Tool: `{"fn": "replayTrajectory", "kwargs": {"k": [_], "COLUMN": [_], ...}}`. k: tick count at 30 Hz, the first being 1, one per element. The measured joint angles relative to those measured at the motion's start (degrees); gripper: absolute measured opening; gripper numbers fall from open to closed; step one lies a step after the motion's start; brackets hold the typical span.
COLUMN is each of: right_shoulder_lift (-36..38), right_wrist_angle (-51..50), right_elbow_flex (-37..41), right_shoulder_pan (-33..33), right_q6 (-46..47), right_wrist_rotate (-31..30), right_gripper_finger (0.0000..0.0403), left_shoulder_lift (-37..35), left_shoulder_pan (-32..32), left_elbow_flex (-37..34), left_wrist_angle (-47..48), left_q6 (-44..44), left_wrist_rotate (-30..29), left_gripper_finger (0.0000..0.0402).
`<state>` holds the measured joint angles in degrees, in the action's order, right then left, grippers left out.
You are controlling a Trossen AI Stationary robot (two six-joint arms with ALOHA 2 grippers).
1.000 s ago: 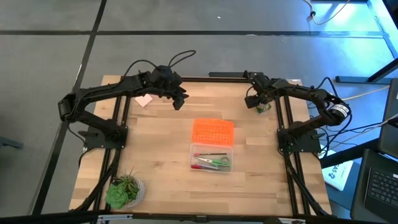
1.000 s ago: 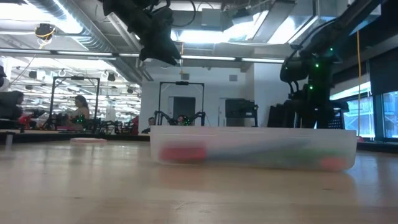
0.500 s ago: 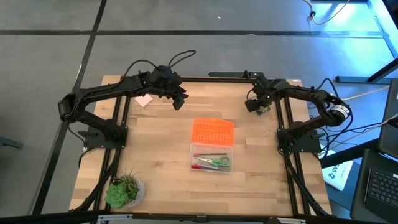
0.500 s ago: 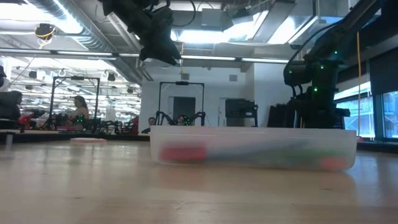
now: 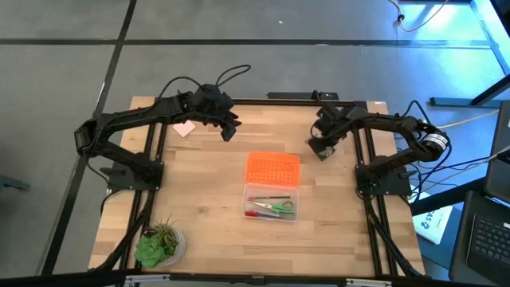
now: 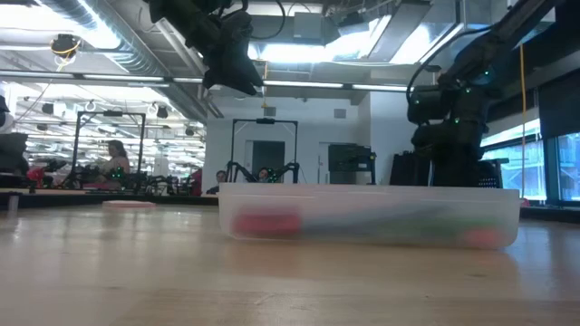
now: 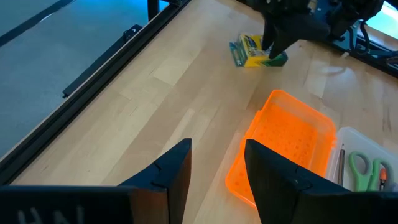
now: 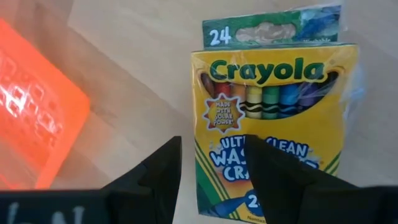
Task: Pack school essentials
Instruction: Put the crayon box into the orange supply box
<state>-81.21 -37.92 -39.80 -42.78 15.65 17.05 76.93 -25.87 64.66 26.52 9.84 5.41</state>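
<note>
High view: your clear box already holds the green-handled scissors and some pencils; the orange lid lies beside it, and the pink note pad is still out on the desk.

Left wrist view: left gripper part-open, empty, hovering.

Right wrist view: right gripper is over the crayon box (grip not clear), still unpacked.

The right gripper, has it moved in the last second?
Yes. In the high view the right gripper has shifted from the table's back right corner toward the orange perforated lid, above the yellow-green crayon box.
</note>
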Motion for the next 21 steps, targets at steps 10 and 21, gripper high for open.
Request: {"fn": "replayTrajectory", "kwargs": {"k": [10,21], "right_shoulder_lift": [3.49,5.42], "right_wrist_angle": [-6.75,-13.37], "right_elbow_flex": [-6.11,-9.6], "right_shoulder_pan": [2.8,3.45], "right_q6": [-1.25,-1.95], "right_wrist_rotate": [-5.22,-9.62], "right_gripper_finger": [0.0178,0.0178], "left_shoulder_lift": [0.0,-0.02], "left_shoulder_pan": [0.07,1.01], "left_elbow_flex": [0.0,0.0], "left_wrist_angle": [0.0,-0.04], "left_q6": [-3.17,-4.52], "left_wrist_rotate": [0.39,1.03], "left_gripper_finger": [0.0142,0.0142]}}
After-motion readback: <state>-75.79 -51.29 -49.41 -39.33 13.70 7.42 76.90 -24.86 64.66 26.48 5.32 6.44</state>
